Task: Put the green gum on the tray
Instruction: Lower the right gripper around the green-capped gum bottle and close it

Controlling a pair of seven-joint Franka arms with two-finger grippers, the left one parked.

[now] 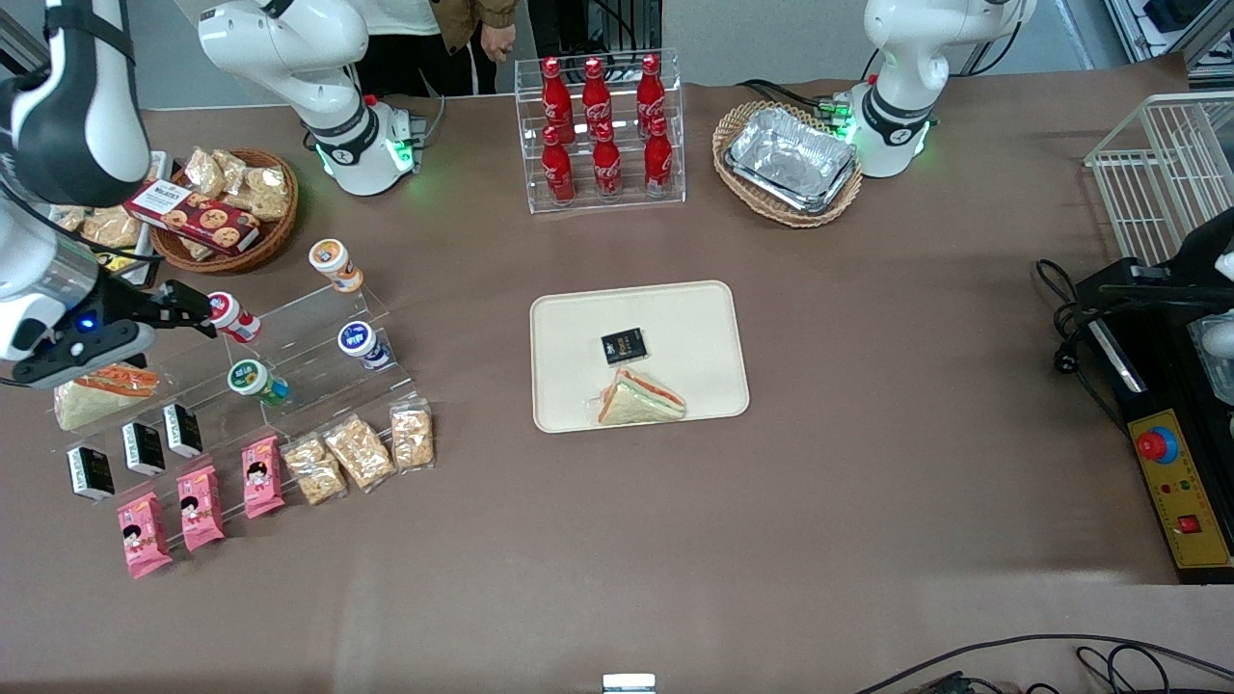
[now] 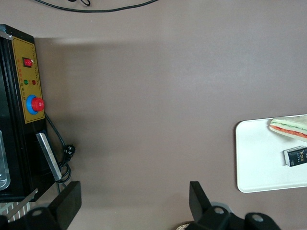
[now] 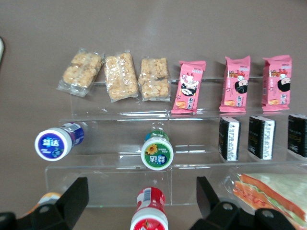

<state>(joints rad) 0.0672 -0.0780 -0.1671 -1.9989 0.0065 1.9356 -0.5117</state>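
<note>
While the gripper [image 3: 139, 201] is hovering spread over the red canister [image 3: 149, 218], it's needing to line up on the green gum [image 3: 157, 152], sparing neighbours, before heading to the tray [image 1: 569, 333]

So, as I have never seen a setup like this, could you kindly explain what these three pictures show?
This is a table with two robot arms; only one works. The wide picture looks at them from the front. The other two come from cameras on the arms' wrists.

The working arm's gripper hovers over a clear stepped display stand, fingers open and holding nothing. Its wrist camera looks down between the fingers at the stand's snacks: the green gum, a blue-lidded canister, a red-lidded canister, pink packets and small black packs.

In the middle of the table lies the tray, already carrying a wrapped sandwich and a black packet. The green gum is to go there. The parked arm's camera shows the tray's edge and a control box.
</note>
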